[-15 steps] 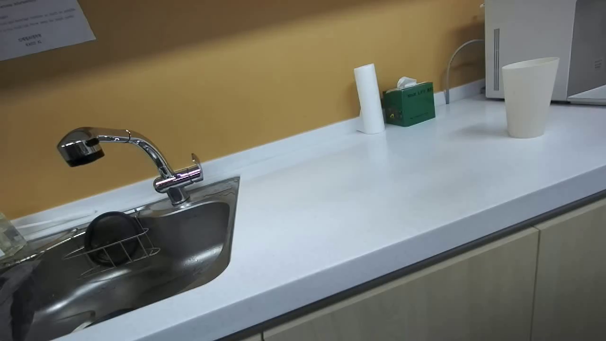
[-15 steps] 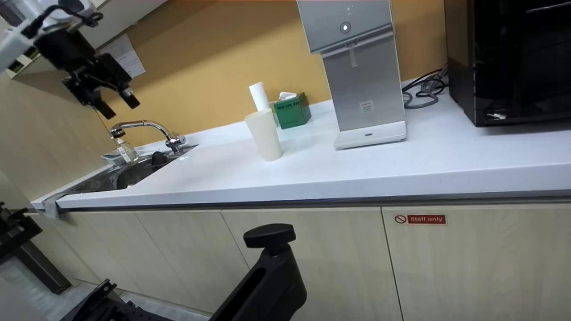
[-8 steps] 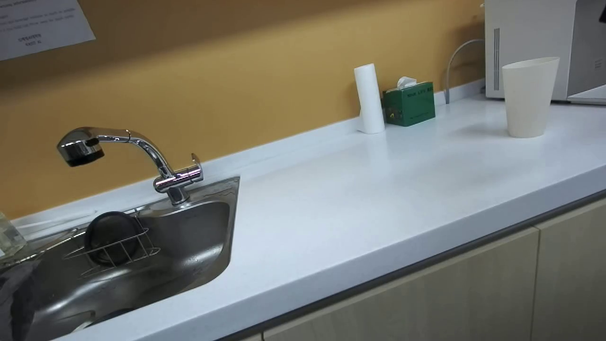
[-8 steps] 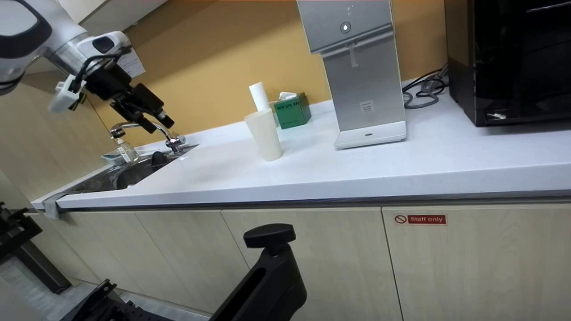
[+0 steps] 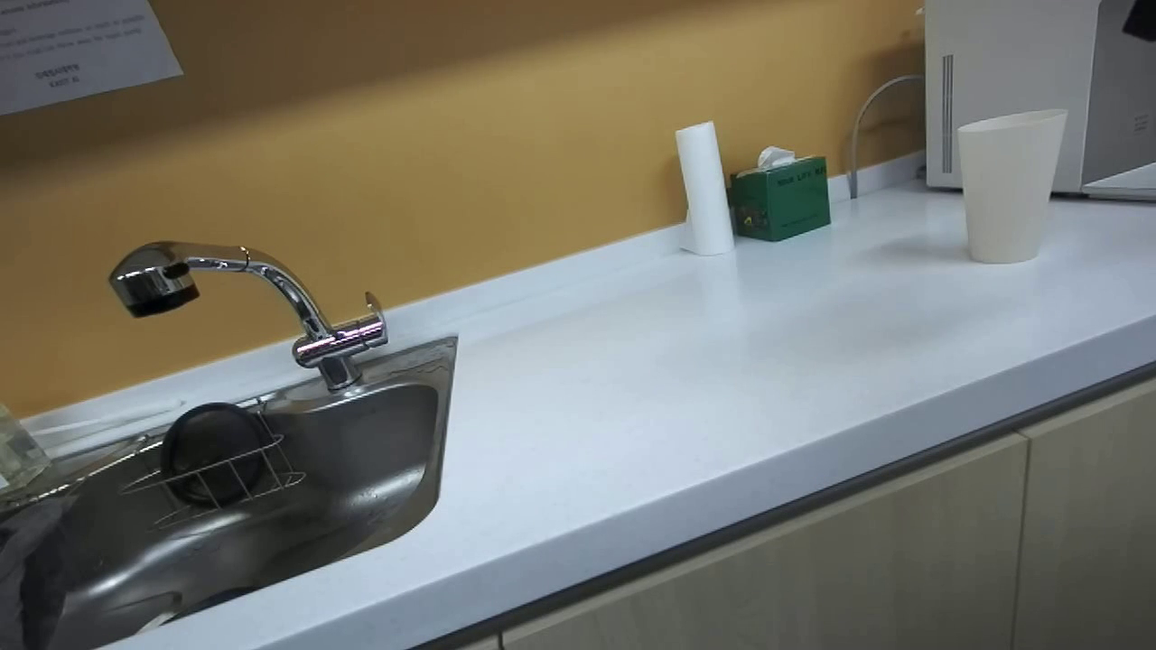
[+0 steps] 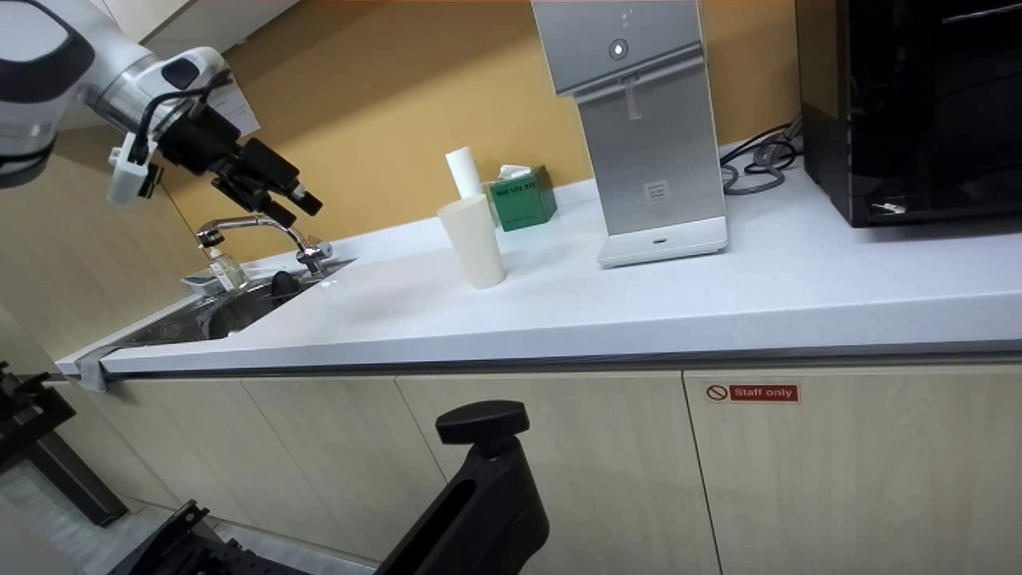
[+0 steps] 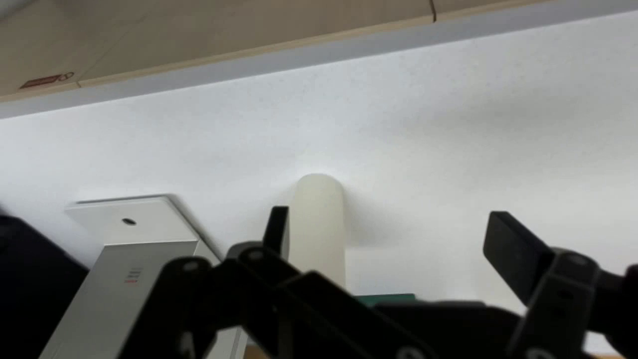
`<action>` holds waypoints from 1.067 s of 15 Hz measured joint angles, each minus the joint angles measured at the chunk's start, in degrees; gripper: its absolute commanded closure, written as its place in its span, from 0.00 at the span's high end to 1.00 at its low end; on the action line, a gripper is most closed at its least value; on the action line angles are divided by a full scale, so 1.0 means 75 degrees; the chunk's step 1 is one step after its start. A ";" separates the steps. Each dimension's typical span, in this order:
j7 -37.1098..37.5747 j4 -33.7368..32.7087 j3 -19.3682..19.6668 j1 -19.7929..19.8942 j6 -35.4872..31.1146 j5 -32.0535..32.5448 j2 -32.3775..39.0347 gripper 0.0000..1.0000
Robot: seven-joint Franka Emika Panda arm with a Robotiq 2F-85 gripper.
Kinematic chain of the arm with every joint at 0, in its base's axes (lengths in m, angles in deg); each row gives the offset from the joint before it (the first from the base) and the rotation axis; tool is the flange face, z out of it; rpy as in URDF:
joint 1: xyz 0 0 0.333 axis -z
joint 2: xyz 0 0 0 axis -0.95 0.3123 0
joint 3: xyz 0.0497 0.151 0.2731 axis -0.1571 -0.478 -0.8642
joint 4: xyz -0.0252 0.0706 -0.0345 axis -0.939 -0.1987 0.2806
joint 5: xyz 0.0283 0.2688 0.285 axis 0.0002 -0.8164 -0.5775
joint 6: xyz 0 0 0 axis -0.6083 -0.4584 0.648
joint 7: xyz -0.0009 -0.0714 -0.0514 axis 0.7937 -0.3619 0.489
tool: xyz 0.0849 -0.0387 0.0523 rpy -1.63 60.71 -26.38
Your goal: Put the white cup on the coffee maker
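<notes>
The white cup (image 5: 1010,190) stands upright on the counter in both exterior views (image 6: 473,243). In the wrist view the cup (image 7: 317,224) lies behind the left finger, its upper part hidden by the gripper. The coffee maker (image 5: 1007,72), a boxy appliance with white side and grey front, stands beyond the cup; its grey front (image 6: 655,152) and white base show in an exterior view, and it is at lower left in the wrist view (image 7: 149,269). My gripper (image 6: 299,212) is open and empty, above the counter on the sink side of the cup. A dark tip shows at an exterior view's edge (image 5: 1142,20).
A white paper roll (image 5: 706,194) and a green tissue box (image 5: 786,200) stand by the wall. The sink (image 5: 379,442) with its tap (image 5: 280,284) is at one end of the counter. A black appliance (image 6: 918,120) and cables (image 6: 762,164) are at the other.
The arm has come down and to the right in an exterior view, nearer the cup, with a small further shift in the last half second. The cup has not moved.
</notes>
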 measured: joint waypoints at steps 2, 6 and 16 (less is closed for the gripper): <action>0.0775 0.0002 -0.0581 0.0643 -0.0487 0.0508 0.0148 1.00; 0.2606 0.0002 -0.1981 0.2194 -0.0932 0.1545 0.0432 1.00; 0.6790 -0.0174 -0.3874 0.3675 -0.0851 0.2091 0.1735 1.00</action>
